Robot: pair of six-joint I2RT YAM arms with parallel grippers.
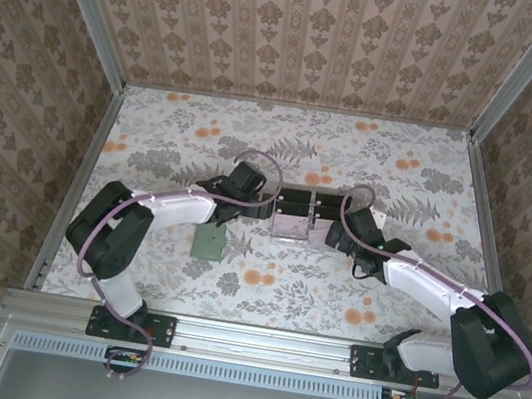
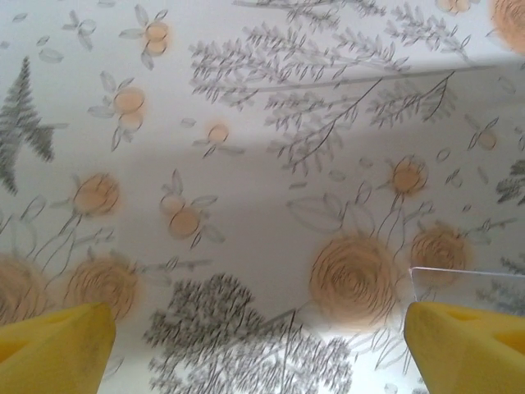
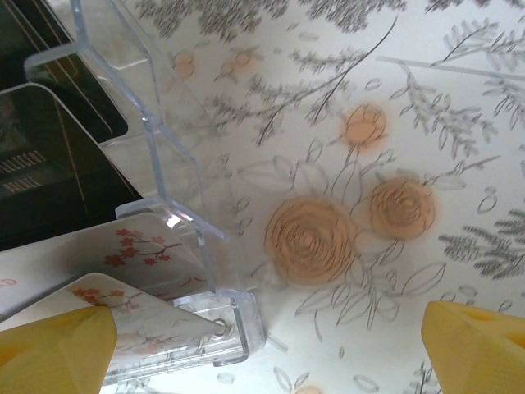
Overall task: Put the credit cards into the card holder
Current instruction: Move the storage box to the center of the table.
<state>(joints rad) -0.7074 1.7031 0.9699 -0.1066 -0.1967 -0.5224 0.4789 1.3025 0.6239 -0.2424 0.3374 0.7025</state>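
The credit cards (image 3: 135, 246) are pale pink with a red blossom print. They stand in the front slots of a clear plastic stand (image 3: 176, 176), and from above they show as a pale patch (image 1: 290, 227). My right gripper (image 3: 267, 332) is open over the tablecloth. Its left finger (image 3: 57, 349) is right by the nearest card's corner, and nothing lies between the fingers except that corner and the stand's corner. The card holder (image 1: 209, 242), a flat sage-green wallet, lies on the table left of the stand. My left gripper (image 2: 258, 328) is open over bare cloth, holding nothing.
Black cards (image 3: 49, 156) fill the stand's rear slots (image 1: 298, 205). A clear corner of the stand (image 2: 443, 277) shows by my left gripper's right finger. Both arms reach inward to the stand from either side (image 1: 247, 192) (image 1: 347, 231). Patterned walls enclose the table.
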